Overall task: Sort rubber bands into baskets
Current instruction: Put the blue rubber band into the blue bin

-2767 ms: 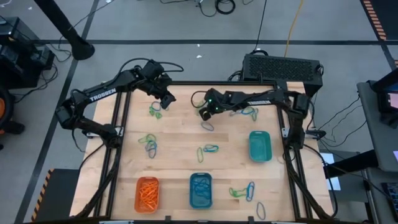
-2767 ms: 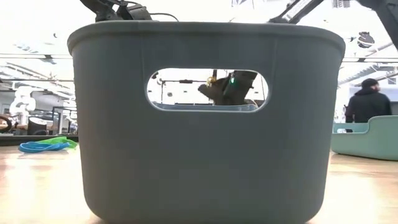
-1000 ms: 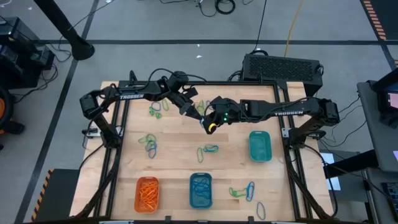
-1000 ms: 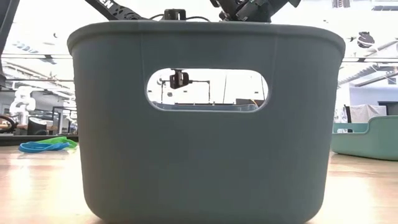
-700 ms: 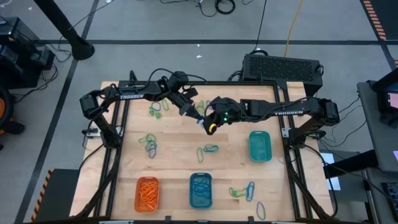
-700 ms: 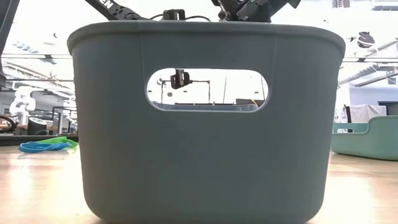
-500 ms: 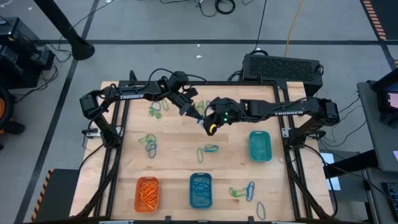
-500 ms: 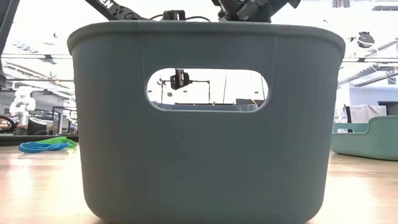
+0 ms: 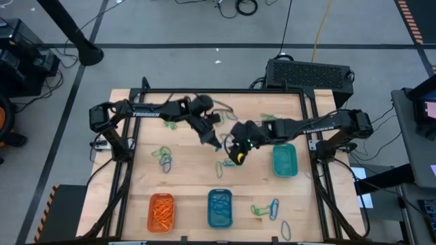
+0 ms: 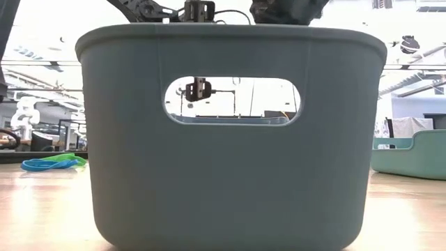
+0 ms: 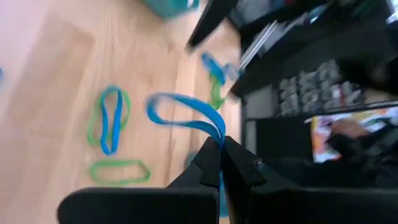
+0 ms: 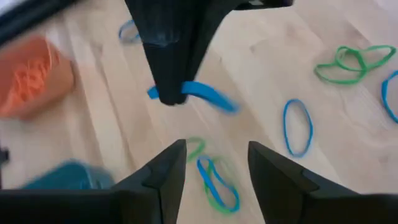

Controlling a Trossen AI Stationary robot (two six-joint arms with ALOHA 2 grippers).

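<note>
A blue rubber band [image 11: 186, 118] is pinched in the closed fingers of the left gripper [image 11: 221, 155] above mid-desk [image 9: 191, 170]. The right gripper [image 12: 211, 162] hangs just beside, fingers apart and empty. The blue basket [image 9: 219, 207] sits near the front edge. The thin band could slip free and drop short of it.

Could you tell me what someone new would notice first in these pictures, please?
The two dark arms meet over the table's middle: the left hand is shut on a blue rubber band, while the right hand stands open facing it. Along the near edge stand an orange basket and a blue basket, with a teal basket to the right.
</note>
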